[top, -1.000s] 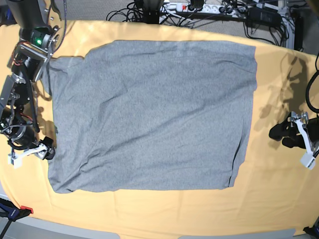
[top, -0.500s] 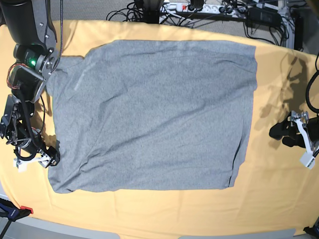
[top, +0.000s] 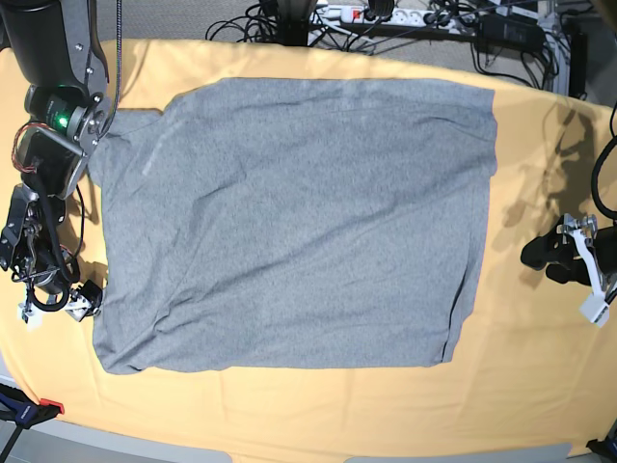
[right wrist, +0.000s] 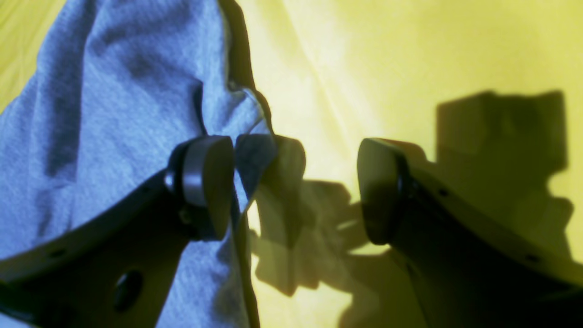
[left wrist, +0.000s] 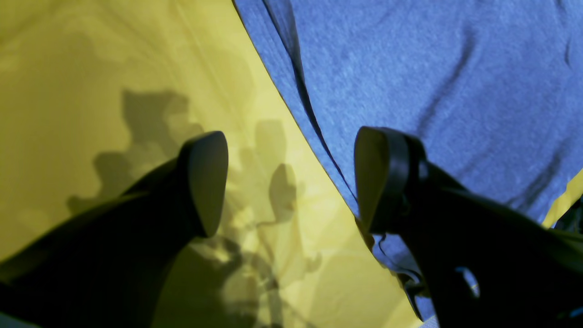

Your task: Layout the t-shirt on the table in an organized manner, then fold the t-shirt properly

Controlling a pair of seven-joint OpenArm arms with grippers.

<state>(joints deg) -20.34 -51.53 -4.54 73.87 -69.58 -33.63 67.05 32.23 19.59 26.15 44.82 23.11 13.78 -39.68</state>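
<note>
The t-shirt lay spread flat across the middle of the table, plain grey side up, with shallow creases running through the fabric. Its outline was roughly rectangular, with one corner at the lower left of the base view and another at the lower right.

The right gripper sat at the left edge of the base view, just beside the shirt's lower-left edge. In the right wrist view, the right gripper had its jaws spread wide. One finger rested at the shirt's edge, where a small fold of fabric stood up beside it; the other finger was over bare tablecloth. No fabric was clamped between them.

The left gripper was at the right edge of the base view, well apart from the shirt. In the left wrist view, the left gripper was likewise spread wide and empty, with the shirt's dark seam edge running diagonally between the fingers.

Cables and a power strip lay beyond the table's far edge, at the top of the base view.
</note>
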